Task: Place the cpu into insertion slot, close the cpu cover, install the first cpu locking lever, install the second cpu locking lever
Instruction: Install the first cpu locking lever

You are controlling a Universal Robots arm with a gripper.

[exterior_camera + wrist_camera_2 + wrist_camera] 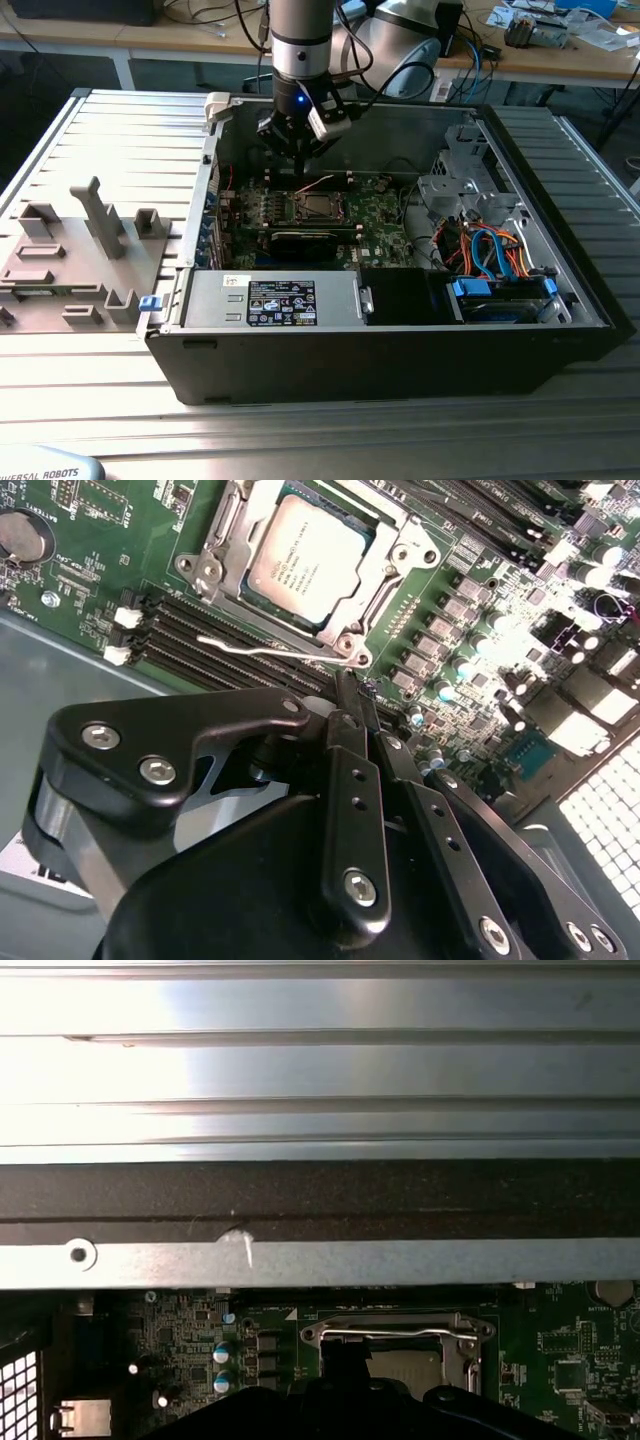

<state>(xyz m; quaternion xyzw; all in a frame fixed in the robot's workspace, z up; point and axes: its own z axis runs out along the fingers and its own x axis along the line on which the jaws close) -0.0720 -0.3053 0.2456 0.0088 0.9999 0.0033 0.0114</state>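
Observation:
The cpu (300, 565) lies flat in the insertion slot (316, 208) on the green board, its silver-grey top facing up. The cpu cover (385, 580) is down around it, framing the chip. A thin silvery locking lever (260, 648) runs along the socket's edge beside the memory slots. My gripper (345, 685) hangs just above that edge with its black fingers (350, 780) pressed together. Its tip sits right at the lever's end, and I cannot tell whether they touch. In the exterior view my gripper (300, 160) hovers over the socket inside the open case.
Long black memory slots (220, 630) run beside the socket. A black card (300, 243) lies near it. The power supply (290, 300) and the drive bay with blue and orange cables (490, 255) fill the case front. The case wall (320, 1195) rises close by. A grey fixture (80, 250) stands outside.

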